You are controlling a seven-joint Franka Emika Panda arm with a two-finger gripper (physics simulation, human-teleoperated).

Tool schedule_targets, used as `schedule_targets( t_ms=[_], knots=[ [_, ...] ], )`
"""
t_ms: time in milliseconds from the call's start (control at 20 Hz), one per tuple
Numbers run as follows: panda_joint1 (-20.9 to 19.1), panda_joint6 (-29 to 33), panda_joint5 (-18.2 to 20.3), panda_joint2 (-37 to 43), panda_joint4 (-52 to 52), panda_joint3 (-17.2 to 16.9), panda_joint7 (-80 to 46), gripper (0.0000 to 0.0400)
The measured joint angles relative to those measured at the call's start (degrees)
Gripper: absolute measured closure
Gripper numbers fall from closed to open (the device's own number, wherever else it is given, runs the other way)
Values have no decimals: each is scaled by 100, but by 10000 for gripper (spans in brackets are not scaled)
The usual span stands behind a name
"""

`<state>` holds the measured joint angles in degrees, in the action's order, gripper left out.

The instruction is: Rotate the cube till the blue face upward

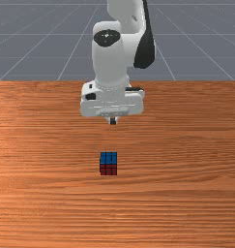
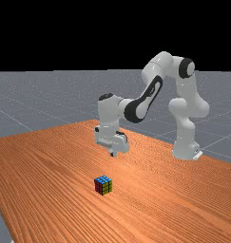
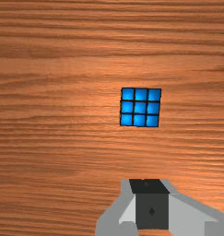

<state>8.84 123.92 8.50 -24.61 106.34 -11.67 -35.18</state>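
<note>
My gripper [image 1: 112, 120] hangs well above the table, its two fingertips together with nothing between them. In the far view the gripper [image 2: 113, 154] points straight down, higher than the cube. The cube [image 1: 108, 163] rests flat on the wood, blue face up and red face toward the front camera. Seen from farther off, the cube [image 2: 103, 185] shows blue on top, red and yellow on its sides. The wrist view has the blue top of the cube [image 3: 140, 107] beyond the tips of the gripper [image 3: 150, 189], apart from them.
The orange-brown table [image 1: 186, 193] extends around the cube on all sides. At the far view's right, the arm's base [image 2: 186, 149] stands by the table's back edge.
</note>
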Motion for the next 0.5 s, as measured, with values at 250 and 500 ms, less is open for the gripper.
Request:
schedule_targets(
  t_ms=[250,500],
  knots=[
    [6,83,98,-262,-70,10,-200,400],
    [-81,194,204,-782,-659,69,-154,400]
  ],
)
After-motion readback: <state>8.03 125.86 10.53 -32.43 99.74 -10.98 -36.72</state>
